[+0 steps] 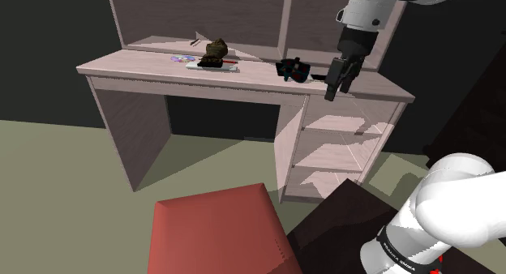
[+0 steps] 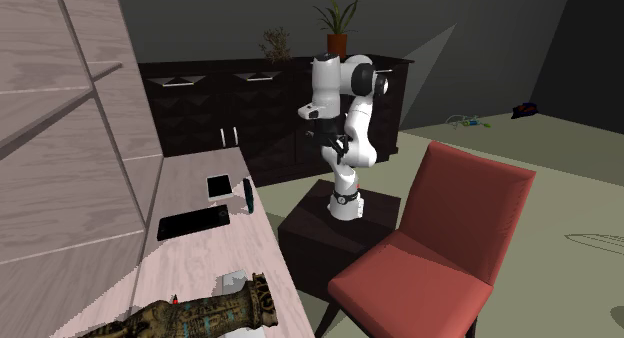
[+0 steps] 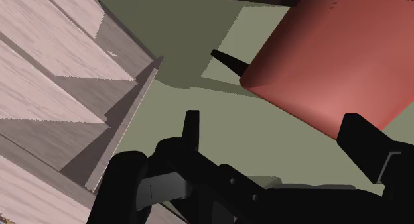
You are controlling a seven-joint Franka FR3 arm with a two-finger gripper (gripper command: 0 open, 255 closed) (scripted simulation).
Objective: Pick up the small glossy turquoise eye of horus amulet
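The amulet (image 1: 216,52) is a small glossy black piece with turquoise flecks. It lies on the pale wooden desk (image 1: 138,72), just right of the shoulder view's middle. In the second exterior view the amulet (image 2: 205,314) lies toward the desk's far end. My black gripper (image 1: 335,87) hangs at that end too, a short way from the amulet. In the wrist view the gripper (image 3: 273,120) is open with nothing between its fingers, over olive floor beside the desk's side shelves.
A red chair (image 1: 219,232) stands in front of the desk. A hutch with shelves (image 1: 203,17) rises behind the desktop. A flat black tablet (image 2: 190,224) and a white card (image 2: 220,186) lie on the desk. A dark cabinet (image 2: 220,106) stands behind the arm.
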